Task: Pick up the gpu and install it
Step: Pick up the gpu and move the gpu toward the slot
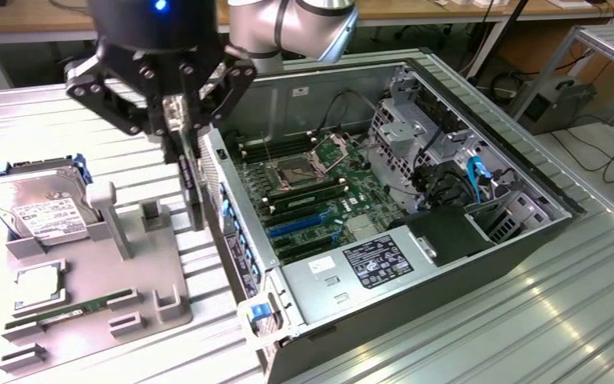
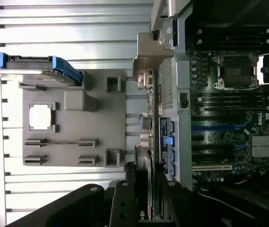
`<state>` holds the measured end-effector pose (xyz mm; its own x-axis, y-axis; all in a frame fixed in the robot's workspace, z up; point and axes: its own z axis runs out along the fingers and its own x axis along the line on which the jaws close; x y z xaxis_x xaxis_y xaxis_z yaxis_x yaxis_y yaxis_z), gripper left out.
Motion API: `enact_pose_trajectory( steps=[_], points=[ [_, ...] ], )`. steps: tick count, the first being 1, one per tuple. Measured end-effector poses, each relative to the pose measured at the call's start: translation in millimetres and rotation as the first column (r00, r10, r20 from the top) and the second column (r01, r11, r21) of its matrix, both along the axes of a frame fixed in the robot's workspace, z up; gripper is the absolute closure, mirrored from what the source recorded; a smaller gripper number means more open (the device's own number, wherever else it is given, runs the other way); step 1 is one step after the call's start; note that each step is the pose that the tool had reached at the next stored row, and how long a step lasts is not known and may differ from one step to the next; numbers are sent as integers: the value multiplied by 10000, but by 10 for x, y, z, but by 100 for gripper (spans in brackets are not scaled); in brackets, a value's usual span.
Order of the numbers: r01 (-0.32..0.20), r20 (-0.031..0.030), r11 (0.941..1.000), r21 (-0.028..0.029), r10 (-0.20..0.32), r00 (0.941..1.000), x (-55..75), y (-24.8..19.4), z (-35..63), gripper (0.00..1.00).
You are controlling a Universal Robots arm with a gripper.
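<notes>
The gpu [image 1: 192, 188] is held upright and edge-on in the gripper [image 1: 179, 132], whose jaws are clenched on its upper part. The card is hung over the gap between the grey holder [image 1: 169, 276] on the desk [image 1: 446, 344] (the hard drive [image 1: 41, 212] is seen standing in it) and the rear wall of the open computer case [image 1: 424, 62]. As far as can be judged, neither is touched. The pick-up is taken as done, and the carry towards the motherboard [image 1: 334, 188] is judged the step in hand. For seating, the card's lower edge must be lined up with one of the blue slots [image 1: 297, 228] and kept square, lest it be jammed.
</notes>
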<state>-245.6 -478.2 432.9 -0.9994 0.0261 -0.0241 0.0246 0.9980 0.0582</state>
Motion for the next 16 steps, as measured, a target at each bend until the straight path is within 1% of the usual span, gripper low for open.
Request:
enact_pose_trajectory(
  steps=[1, 3, 7, 9, 12, 15, 16],
  points=[
    [0, -11, 10000, 8, 0, 10000, 52, -6, 41, 74],
    [0, -29, 10000, 19, 0, 10000, 154, -9, 74, 74],
    [0, -56, 10000, 22, 0, 10000, 340, -9, 77, 74],
    [0, -81, 10000, 22, 0, 10000, 429, -9, 76, 74],
    [0, -127, 10000, 20, 0, 9999, 571, -9, 59, 74],
    [1, -173, 10000, 22, 0, 9999, 713, -8, 13, 74],
    [1, -193, 10000, 17, 0, 9998, 826, -1, -30, 74]
  ],
)
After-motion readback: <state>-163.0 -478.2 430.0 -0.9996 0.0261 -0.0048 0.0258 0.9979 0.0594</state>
